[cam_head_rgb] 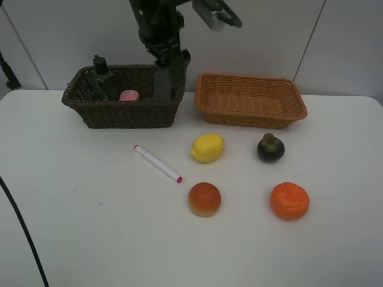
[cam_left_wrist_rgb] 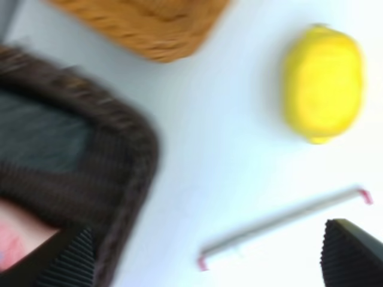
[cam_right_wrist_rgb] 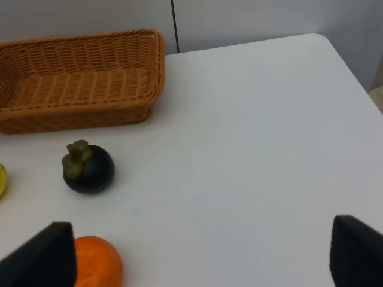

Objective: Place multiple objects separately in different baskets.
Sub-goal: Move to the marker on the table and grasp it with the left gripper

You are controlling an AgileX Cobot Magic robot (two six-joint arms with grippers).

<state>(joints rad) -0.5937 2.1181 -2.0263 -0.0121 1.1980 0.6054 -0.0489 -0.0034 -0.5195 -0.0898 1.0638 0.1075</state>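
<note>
Two baskets stand at the far side of the table (cam_head_rgb: 90,239), side by side with a small gap between them. Dark brown basket (cam_head_rgb: 122,113) is on the left, light orange basket (cam_head_rgb: 251,118) on the right.

Left gripper (cam_head_rgb: 169,84) hangs over the right end of the dark brown basket, fingers pointing down above the rim. Jaws spread wide, nothing gripped. The left wrist view is blurred: one finger over the basket's inside, the other over bare table, the basket's corner between them.

Same basket: dark green bottle (cam_head_rgb: 102,75) upright at the left end, pink bottle (cam_head_rgb: 128,95) lying near the middle. Both sit left of the gripper and apart from it. A dark shape lies under the fingers; cannot tell what it is.

White marker (cam_head_rgb: 157,164) lies slantwise on the table in front of the dark basket, reddish tip at its near end, clear of the left gripper. Lemon (cam_head_rgb: 207,147) is to the marker's right, apart from it.

Right gripper (cam_right_wrist_rgb: 203,260): jaws wide, nothing gripped, over the right part of the table. Orange (cam_right_wrist_rgb: 99,266) shows just beside one finger (cam_right_wrist_rgb: 48,257), between the pair in view but far below. Mangosteen (cam_right_wrist_rgb: 88,168) lies between the orange and the light orange basket. Red-orange fruit (cam_head_rgb: 204,199) sits in front of the lemon, about level with the orange.

Surface: plain white tabletop, rounded corners. Behind it, pale wall (cam_head_rgb: 60,36) panels with dark seams. Black cable (cam_head_rgb: 24,230) crosses the near left corner.
</note>
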